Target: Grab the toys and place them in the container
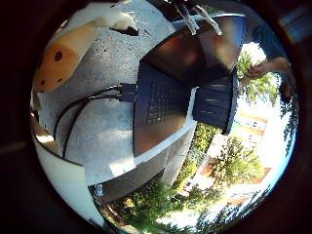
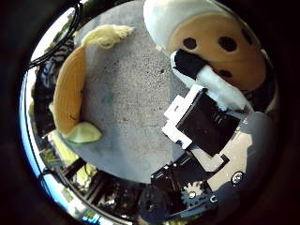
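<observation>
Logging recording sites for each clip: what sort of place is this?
Probably an outdoor setup: a concrete table in sunlight, trees and a building beyond it, with a laptop on it.

Orange plush toy (image 2: 220,47) with dark spots and a white rim, yellow-orange corn-cob toy (image 2: 70,93) with pale green husk, speckled grey table (image 2: 126,117).

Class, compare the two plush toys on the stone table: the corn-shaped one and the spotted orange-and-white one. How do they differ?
The corn-cob toy is long, curved and plain yellow-orange with pale ends; the spotted toy is rounder, orange with dark dots and a white border. The corn-cob toy lies alone, clear of the hand, whereas the hand's white fingertip reaches the spotted toy. Both are soft toys resting on the stone table.
</observation>
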Tool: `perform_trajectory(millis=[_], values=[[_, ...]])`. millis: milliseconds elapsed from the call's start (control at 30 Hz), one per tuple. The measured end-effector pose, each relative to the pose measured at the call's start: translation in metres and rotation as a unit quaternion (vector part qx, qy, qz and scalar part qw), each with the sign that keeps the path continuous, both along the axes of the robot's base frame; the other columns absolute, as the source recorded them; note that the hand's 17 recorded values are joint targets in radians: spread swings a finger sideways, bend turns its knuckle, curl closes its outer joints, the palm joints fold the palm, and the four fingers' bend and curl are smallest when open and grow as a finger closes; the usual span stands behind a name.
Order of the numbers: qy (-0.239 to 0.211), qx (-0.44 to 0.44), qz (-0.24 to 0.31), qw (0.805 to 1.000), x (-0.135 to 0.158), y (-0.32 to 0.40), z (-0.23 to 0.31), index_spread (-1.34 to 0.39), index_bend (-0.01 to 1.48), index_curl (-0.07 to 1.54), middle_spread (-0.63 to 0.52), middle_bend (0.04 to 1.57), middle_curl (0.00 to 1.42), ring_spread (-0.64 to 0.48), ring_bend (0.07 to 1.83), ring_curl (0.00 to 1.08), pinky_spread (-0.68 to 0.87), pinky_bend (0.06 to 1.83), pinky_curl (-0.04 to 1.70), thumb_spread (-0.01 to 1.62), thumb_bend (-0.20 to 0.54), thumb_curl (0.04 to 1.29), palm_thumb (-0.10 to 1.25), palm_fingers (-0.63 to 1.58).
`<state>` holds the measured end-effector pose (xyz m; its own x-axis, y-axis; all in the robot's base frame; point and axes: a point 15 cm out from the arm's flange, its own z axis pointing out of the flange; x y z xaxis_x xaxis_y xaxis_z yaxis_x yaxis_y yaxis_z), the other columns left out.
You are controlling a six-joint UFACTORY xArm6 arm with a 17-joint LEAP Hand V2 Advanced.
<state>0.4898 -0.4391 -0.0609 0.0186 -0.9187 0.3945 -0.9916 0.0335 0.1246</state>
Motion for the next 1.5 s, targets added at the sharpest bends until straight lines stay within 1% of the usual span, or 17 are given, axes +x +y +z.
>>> perform_trajectory(millis=[100,167,233,333,433,500,567,633,733,867,1033,1167,1367,1500], values=[[-0.002,-0.002,0.004,1.000,0.004,0.002,0.004,-0.27,0.11,0.16,-0.13,0.72,0.59,0.12,1.09,0.59,0.45,0.82,0.40,1.02,-0.015,0.44,0.82,0.91],[-0.002,-0.004,0.008,1.000,0.005,0.000,0.007,-0.35,0.19,0.13,-0.17,0.81,0.67,0.07,1.20,0.65,0.43,0.90,0.46,1.01,-0.016,0.46,0.85,0.91],[-0.007,-0.005,0.013,1.000,0.008,-0.001,0.009,-0.42,0.27,0.11,-0.21,0.85,0.73,0.03,1.25,0.69,0.42,1.02,0.51,1.00,-0.014,0.48,0.88,0.96],[-0.028,-0.006,0.032,0.999,0.016,-0.008,0.012,-0.53,0.39,0.10,-0.23,0.96,0.82,-0.02,1.26,0.73,0.37,1.20,0.61,0.99,-0.011,0.51,0.93,1.07],[-0.037,-0.005,0.033,0.999,0.009,-0.025,0.018,-0.64,0.52,0.10,-0.25,1.03,0.90,-0.06,1.28,0.77,0.32,1.32,0.70,1.00,0.001,0.54,0.99,1.06],[-0.048,-0.012,0.029,0.998,0.013,-0.032,0.038,-0.70,0.59,0.10,-0.26,1.06,0.94,-0.08,1.30,0.79,0.29,1.36,0.74,1.02,0.002,0.57,1.02,1.05],[-0.061,-0.016,0.029,0.998,0.019,-0.037,0.067,-0.75,0.66,0.10,-0.26,1.08,0.98,-0.10,1.31,0.80,0.27,1.40,0.77,1.03,-0.011,0.60,1.02,1.04],[-0.048,-0.006,0.027,0.998,0.015,-0.027,0.074,-0.79,0.71,0.10,-0.27,1.09,1.00,-0.11,1.32,0.82,0.25,1.41,0.79,1.04,-0.009,0.61,1.02,1.02],[-0.014,0.020,0.019,1.000,0.003,-0.011,0.099,-0.84,0.78,0.10,-0.27,1.11,1.03,-0.12,1.33,0.83,0.23,1.43,0.81,1.05,-0.012,0.64,1.02,1.00],[0.034,0.084,0.011,0.996,-0.019,0.028,0.145,-0.90,0.88,0.10,-0.27,1.13,1.08,-0.13,1.36,0.86,0.20,1.46,0.84,1.06,-0.015,0.67,1.00,0.96],[0.084,0.168,0.005,0.982,-0.050,0.092,0.215,-0.94,0.96,0.09,-0.27,1.15,1.11,-0.14,1.38,0.88,0.18,1.48,0.87,1.07,-0.013,0.70,1.00,0.93],[0.104,0.192,0.035,0.975,-0.069,0.145,0.296,-0.97,1.02,0.08,-0.27,1.16,1.14,-0.14,1.40,0.89,0.16,1.50,0.89,1.09,-0.013,0.73,0.99,0.90],[0.083,0.202,0.095,0.971,-0.083,0.228,0.373,-0.98,1.09,0.06,-0.27,1.18,1.16,-0.15,1.42,0.90,0.14,1.52,0.91,1.11,-0.013,0.76,0.97,0.86],[0.077,0.201,0.156,0.964,-0.084,0.296,0.399,-0.98,1.13,0.03,-0.27,1.19,1.18,-0.15,1.43,0.91,0.14,1.54,0.92,1.11,-0.014,0.77,0.96,0.84]])
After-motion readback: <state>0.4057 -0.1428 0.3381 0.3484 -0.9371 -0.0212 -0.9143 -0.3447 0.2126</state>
